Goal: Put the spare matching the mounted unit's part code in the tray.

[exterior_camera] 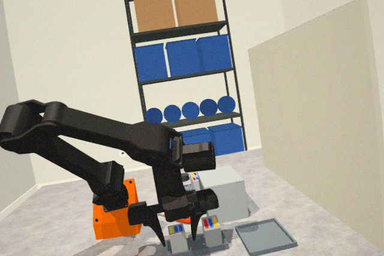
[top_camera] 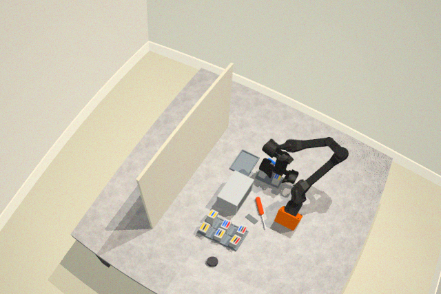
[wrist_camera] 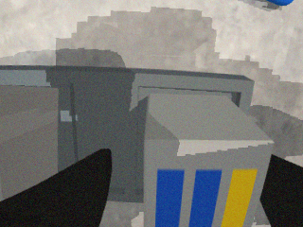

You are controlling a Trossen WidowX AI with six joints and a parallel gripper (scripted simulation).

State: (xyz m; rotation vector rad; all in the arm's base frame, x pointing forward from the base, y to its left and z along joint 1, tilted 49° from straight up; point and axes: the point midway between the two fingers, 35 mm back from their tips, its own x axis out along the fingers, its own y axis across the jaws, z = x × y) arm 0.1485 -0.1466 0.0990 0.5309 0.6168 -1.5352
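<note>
My gripper (top_camera: 276,177) (exterior_camera: 178,240) is open, its fingers low on either side of a grey spare (exterior_camera: 176,229) (wrist_camera: 203,208) with blue, blue and yellow stripes. This spare stands in a small grey holder (exterior_camera: 198,247) (wrist_camera: 95,120). A second spare (exterior_camera: 210,222) with red, blue and yellow stripes stands at the holder's other end. The flat grey tray (top_camera: 244,160) (exterior_camera: 263,234) lies right beside the holder. The mounted unit, a plain grey box (top_camera: 235,189) (exterior_camera: 221,191), shows no code in these views.
A rack with several striped spares (top_camera: 222,230) lies past the box. An orange screwdriver (top_camera: 260,206), a small grey plate (top_camera: 251,217) and a black puck (top_camera: 211,261) lie nearby. A tall divider wall (top_camera: 185,148) (exterior_camera: 316,107) stands beside the tray.
</note>
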